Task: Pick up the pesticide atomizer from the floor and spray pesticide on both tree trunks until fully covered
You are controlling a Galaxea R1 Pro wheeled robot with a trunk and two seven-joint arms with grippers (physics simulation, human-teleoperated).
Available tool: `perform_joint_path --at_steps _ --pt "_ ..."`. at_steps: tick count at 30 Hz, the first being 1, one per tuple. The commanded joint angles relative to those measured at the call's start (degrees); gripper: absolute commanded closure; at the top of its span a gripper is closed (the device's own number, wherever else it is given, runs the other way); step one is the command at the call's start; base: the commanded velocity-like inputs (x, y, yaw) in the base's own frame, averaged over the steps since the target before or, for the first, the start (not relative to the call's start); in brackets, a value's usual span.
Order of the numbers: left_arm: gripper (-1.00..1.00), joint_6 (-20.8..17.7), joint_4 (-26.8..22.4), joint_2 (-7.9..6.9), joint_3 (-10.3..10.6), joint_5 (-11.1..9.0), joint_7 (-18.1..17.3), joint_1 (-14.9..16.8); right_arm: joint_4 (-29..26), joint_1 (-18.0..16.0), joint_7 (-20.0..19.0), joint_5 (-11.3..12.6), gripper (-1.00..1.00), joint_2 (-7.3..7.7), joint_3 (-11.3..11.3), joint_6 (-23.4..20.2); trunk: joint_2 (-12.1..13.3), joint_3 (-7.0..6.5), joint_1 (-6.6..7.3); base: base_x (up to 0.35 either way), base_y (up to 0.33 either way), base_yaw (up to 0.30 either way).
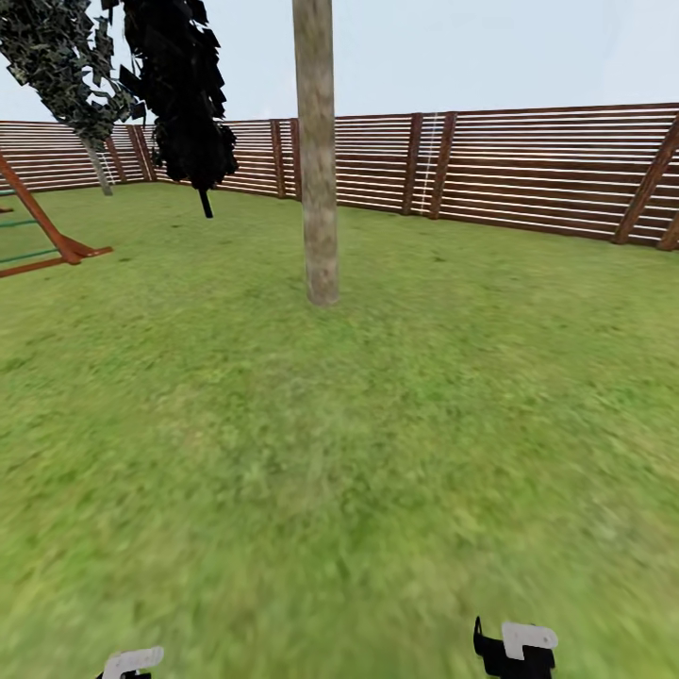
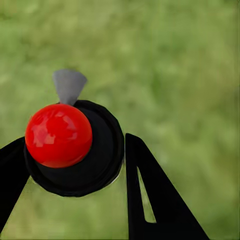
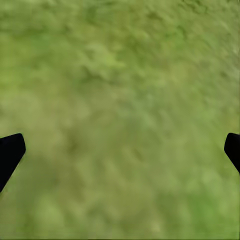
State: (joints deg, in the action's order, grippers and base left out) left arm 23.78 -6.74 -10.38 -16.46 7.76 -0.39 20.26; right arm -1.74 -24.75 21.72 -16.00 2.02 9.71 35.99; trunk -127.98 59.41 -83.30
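1. Pale grey-tan tree trunk (image 1: 318, 151) stands upright ahead in the head view, its base set in the grass floor (image 1: 311, 453); its crown is cut off by the frame's upper edge.
2. Reddish-brown slat fence (image 1: 528, 170) runs behind the trunk, spanning both sides of it.
3. To the left of the trunk and further back, a near-black conifer (image 1: 184, 94) hangs tilted, with a second, grey-green leafy tree (image 1: 66, 66) beyond it, near the fence corner.
4. Far left of the trunk, a red-brown wooden frame (image 1: 47, 231) rests on the grass.
5. Left gripper (image 2: 75, 165): in the left wrist view its black fingers (image 2: 150, 200) sit on either side of the pesticide atomizer (image 2: 75, 145), a black round body with a glossy red cap and a grey nozzle. The fingers are closed against it and it is held above the grass.
6. Right gripper (image 3: 120, 150): fingers spread wide, only the tips in sight at either edge of the right wrist view, with grass alone between them; it holds nothing.
7. Both grippers appear at the near edge of the head view, well apart from the trunk, the left (image 1: 132, 662) and the right (image 1: 517, 649).
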Motion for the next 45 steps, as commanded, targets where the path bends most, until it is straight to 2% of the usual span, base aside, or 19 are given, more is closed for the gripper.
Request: perform_joint_path --at_steps 1,45 --pt "1.00 0.2 0.1 0.00 -0.5 0.6 0.0 0.0 0.1 0.0 0.3 -0.6 -1.00 0.00 0.4 0.1 0.0 0.05 -0.03 0.338 0.000 0.000" --pt "1.00 0.2 0.1 0.00 -0.5 0.6 0.0 0.0 0.1 0.0 0.3 -0.6 -1.00 0.00 0.4 0.1 0.0 0.05 -0.03 0.338 0.000 0.000"
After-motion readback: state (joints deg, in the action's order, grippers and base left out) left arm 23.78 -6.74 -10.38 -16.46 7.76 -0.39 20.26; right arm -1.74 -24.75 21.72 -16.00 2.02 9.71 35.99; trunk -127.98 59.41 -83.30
